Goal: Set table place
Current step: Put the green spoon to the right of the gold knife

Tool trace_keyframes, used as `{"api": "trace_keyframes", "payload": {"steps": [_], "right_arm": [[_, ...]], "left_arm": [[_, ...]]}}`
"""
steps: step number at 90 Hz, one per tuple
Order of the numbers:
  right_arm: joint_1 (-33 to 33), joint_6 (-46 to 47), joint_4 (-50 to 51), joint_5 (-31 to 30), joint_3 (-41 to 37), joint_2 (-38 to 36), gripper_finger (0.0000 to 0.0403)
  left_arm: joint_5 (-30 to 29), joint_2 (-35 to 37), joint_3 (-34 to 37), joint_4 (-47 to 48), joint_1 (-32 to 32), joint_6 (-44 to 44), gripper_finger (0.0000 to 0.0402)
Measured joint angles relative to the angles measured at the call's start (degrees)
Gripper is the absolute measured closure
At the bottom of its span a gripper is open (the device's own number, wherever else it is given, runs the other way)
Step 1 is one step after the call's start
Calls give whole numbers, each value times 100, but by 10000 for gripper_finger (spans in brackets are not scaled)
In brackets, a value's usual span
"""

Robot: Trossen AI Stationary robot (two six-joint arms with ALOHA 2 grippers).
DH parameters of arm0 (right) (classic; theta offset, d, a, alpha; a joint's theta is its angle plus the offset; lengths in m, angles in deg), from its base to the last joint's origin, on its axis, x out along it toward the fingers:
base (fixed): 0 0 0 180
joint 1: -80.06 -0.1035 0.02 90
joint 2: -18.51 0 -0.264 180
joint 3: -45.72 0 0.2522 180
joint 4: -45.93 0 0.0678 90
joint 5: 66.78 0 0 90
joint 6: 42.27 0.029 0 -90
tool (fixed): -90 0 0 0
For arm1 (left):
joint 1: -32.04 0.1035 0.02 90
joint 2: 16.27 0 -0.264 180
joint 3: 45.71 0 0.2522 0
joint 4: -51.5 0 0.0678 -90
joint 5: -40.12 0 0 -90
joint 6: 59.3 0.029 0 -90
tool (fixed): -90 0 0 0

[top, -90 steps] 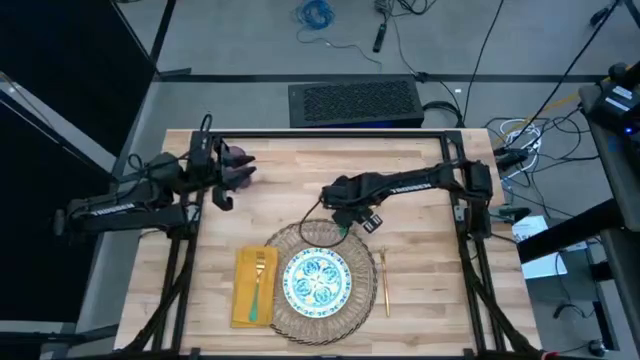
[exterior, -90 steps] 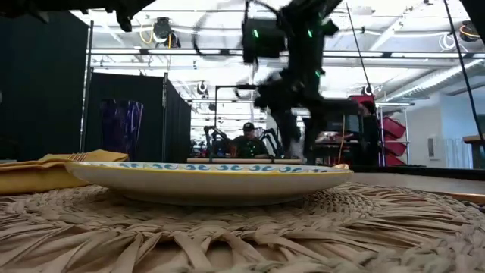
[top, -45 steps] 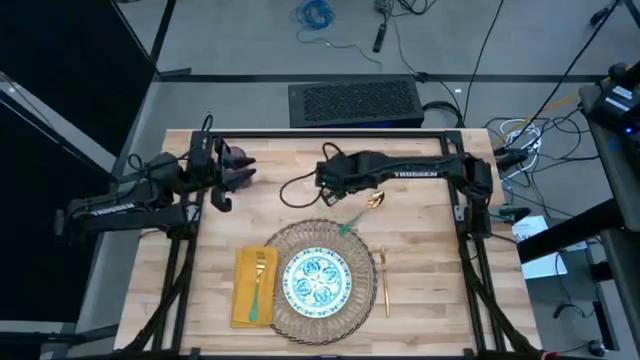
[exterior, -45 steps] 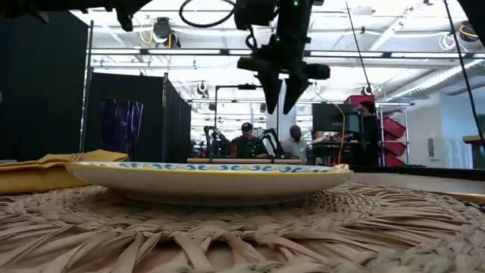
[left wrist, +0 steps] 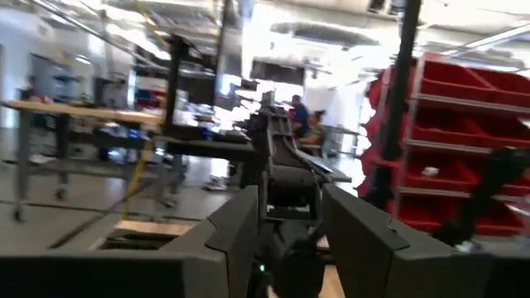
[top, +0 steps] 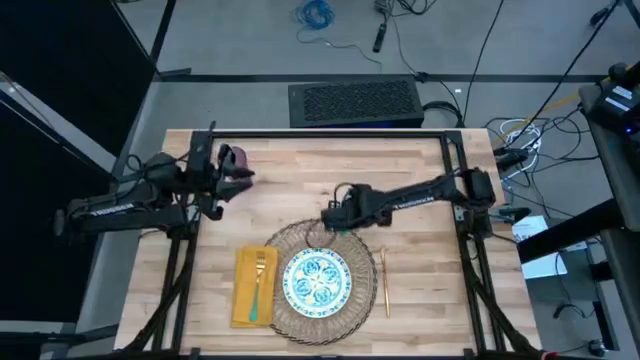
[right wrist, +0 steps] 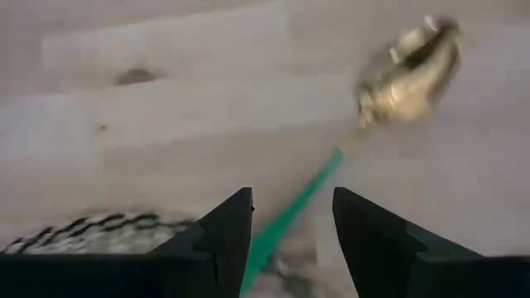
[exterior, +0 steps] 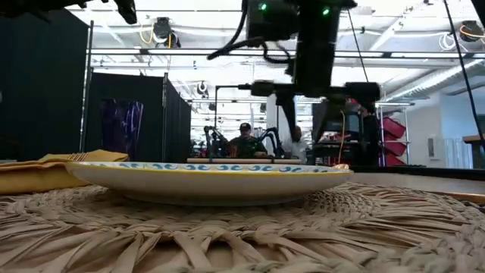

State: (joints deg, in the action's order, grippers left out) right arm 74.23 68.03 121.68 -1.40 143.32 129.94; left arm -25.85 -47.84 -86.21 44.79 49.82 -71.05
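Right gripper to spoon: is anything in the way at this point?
Nothing visible. The spoon lies bare on the table, its teal handle running between the open fingers of the right gripper, beside the mat.

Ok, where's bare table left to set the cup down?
Bare planks: right of the gold utensil to the table's right edge, and the far edge between left gripper and right arm. Crowded at the mat's far rim: right gripper over the spoon.
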Motion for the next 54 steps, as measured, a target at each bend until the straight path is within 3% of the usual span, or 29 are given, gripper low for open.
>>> {"api": "trace_keyframes", "payload": {"steps": [10,28,54], "right_arm": [[-122,778,24,-341,0,1,248],[-43,951,-250,-446,4,341,248],[-132,1606,-292,-77,4,788,248]], "left_arm": [[208,0,0,0,0,-47,281],[632,0,0,-2,0,-164,281],[1337,100,0,0,1,-409,281]]}}
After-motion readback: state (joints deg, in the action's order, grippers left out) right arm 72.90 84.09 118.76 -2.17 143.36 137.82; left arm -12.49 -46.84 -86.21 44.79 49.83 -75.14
